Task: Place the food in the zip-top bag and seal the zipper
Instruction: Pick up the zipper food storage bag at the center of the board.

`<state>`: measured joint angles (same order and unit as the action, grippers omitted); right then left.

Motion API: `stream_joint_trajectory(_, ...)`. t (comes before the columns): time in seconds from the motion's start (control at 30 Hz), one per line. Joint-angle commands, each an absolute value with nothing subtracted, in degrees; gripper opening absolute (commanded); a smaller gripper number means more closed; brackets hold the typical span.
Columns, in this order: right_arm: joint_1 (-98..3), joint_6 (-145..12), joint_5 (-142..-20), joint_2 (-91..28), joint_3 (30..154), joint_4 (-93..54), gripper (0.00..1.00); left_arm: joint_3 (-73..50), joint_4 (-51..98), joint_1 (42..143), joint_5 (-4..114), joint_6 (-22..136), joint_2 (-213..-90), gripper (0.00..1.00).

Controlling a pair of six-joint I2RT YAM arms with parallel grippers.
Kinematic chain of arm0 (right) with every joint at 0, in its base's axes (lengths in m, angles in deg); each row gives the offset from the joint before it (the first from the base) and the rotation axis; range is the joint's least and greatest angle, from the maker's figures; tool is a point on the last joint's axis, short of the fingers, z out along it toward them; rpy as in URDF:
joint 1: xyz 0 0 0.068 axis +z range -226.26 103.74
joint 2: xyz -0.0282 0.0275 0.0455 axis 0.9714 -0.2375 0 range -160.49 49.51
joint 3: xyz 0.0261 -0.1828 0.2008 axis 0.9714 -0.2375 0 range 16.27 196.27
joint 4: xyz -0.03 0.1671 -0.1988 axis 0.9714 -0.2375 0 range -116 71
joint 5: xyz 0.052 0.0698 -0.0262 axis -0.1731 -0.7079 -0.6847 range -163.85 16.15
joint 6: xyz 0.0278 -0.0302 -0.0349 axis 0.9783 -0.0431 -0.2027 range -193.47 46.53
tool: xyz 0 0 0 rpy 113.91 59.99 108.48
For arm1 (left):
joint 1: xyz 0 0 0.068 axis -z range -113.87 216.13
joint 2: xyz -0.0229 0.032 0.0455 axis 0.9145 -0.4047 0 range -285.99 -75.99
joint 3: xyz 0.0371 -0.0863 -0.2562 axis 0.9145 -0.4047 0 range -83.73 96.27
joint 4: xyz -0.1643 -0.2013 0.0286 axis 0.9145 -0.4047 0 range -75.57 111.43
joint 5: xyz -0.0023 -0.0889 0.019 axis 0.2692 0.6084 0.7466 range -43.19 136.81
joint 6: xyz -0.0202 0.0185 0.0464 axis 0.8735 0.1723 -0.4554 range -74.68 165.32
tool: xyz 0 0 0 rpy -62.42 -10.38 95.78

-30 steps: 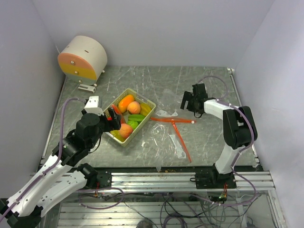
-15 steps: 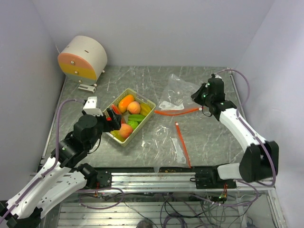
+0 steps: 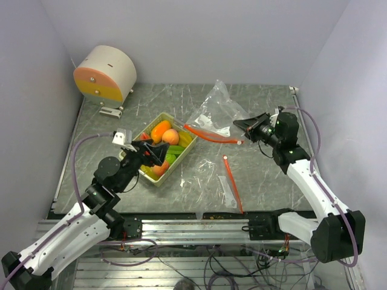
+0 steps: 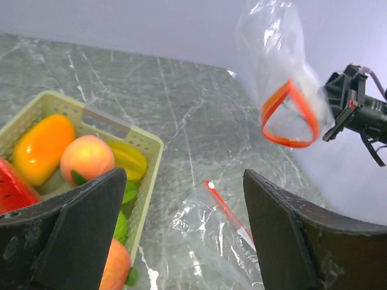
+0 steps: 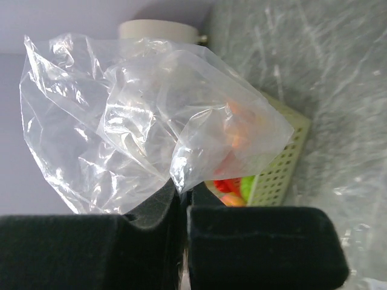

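In the tray (image 3: 180, 122), the food (image 3: 166, 134) lies heaped: an orange mango and a pink-orange peach at the far end, with green, yellow and red pieces beneath and nearer the arms. The left gripper (image 3: 154, 154) hovers over the tray's near end, its jaws released and spread wide. The fruit is directly below and ahead of them, along the tray's long axis, so this arm is much the nearer to it. To the right of the tray, clear of the tabletop, hangs the zip-top bag (image 3: 214, 109). It is empty, and its orange zipper (image 3: 208, 134) sags in an open loop turned toward the tray. The right gripper (image 3: 237, 124), on the side away from the tray, has its jaws clenched on the plastic. A second bag (image 3: 227, 181) lies flat on the tabletop near the tray's right side.
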<state>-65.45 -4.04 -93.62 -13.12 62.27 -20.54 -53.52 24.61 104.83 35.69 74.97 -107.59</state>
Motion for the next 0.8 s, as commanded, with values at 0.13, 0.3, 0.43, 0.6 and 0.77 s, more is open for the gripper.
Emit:
stream_joint_trajectory(0.13,-65.58,10.12,-95.66,-10.91,60.64,-9.34,0.0,-59.58,50.94,104.45,45.19,73.52,-110.59,0.82)
stream_joint_trajectory(0.3,-63.69,8.84,-92.85,-10.38,62.85,-10.88,0.0,-60.55,62.3,104.5,46.85,73.62,-116.58,0.83)
stream_joint_trajectory(0.43,-61.22,9.24,-92.12,-12.2,63.47,-10.17,0.0,-57.88,68.83,104.54,52.08,73.76,-124.05,0.84)
stream_joint_trajectory(0.6,-58.13,9.74,-91.57,-14.29,63.32,-7.95,0.0,-57.04,76.23,105.35,49.95,74.09,-130.6,0.76)
stream_joint_trajectory(0.77,-56.41,9.5,-91.22,-15.41,63.39,-7.71,0.0,-57.05,80.63,106.7,47.94,73.58,-133.25,0.77)
